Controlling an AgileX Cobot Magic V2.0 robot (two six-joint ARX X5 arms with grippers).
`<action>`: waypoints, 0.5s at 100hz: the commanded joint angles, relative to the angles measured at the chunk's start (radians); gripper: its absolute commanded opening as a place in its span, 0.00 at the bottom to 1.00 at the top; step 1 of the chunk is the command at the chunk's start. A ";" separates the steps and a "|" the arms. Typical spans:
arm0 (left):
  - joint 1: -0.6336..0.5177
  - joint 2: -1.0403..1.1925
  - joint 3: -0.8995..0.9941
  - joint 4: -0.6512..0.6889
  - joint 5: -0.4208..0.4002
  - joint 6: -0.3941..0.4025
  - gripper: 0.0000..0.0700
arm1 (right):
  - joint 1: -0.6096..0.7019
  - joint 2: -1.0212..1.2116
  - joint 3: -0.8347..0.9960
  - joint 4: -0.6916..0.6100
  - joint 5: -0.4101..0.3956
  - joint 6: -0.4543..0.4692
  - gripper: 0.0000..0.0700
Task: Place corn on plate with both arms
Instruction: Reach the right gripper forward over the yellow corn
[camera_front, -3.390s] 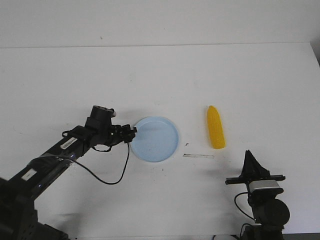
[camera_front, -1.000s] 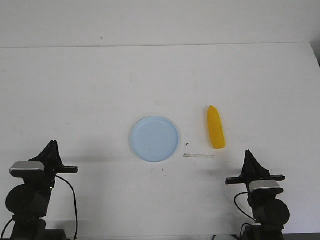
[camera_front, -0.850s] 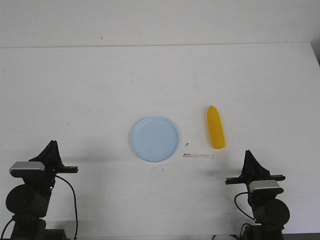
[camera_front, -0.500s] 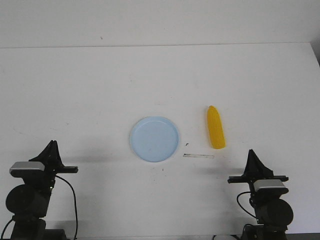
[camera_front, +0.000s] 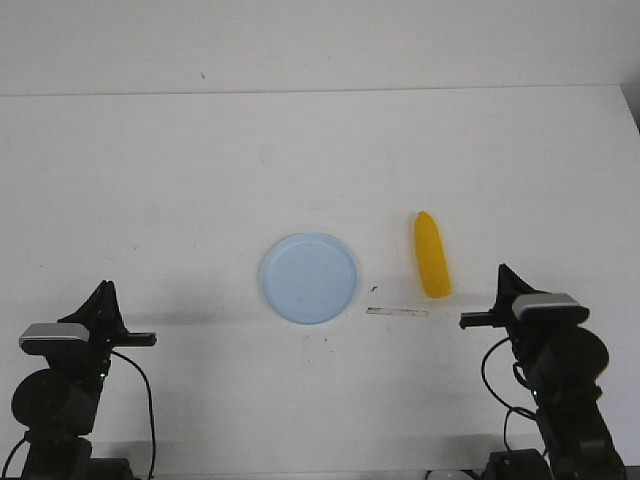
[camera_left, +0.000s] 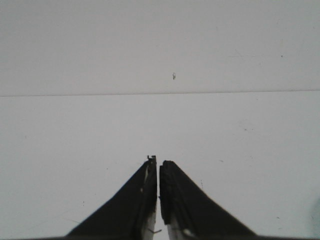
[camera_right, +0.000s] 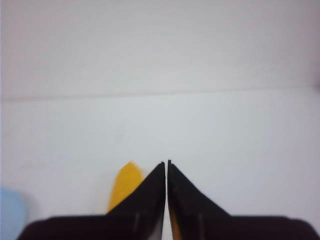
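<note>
A thin grey strip (camera_front: 397, 312) is seen flat on the white worktop (camera_front: 320, 160) just below centre of the front view, between the plate (camera_front: 309, 278) and the corn (camera_front: 432, 255) and slightly lower than both. A tiny dark speck (camera_front: 373, 289) is seen just above the strip. Nothing is seen standing between the corn and the plate. The pale blue plate is found at the centre of the frame, with nothing in it. The yellow corn is found right of centre, lying on the worktop with its pointed end toward the top of the frame, near the plate but apart from it. The left arm (camera_front: 60, 385) is folded at the lower left, its fingers (camera_left: 150, 192) pressed together on nothing. The right arm (camera_front: 560, 380) is seen at the lower right, its fingers (camera_right: 157, 192) likewise closed and empty, with the corn (camera_right: 125, 190) just beyond them
</note>
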 joint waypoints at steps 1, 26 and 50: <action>0.002 0.002 0.005 0.016 -0.002 0.006 0.00 | 0.014 0.107 0.051 -0.016 -0.001 -0.004 0.01; 0.002 0.002 0.005 0.016 -0.002 0.006 0.00 | 0.068 0.454 0.255 -0.132 0.010 0.004 0.01; 0.002 0.002 0.005 0.016 -0.002 0.005 0.00 | 0.106 0.740 0.536 -0.390 0.006 0.036 0.01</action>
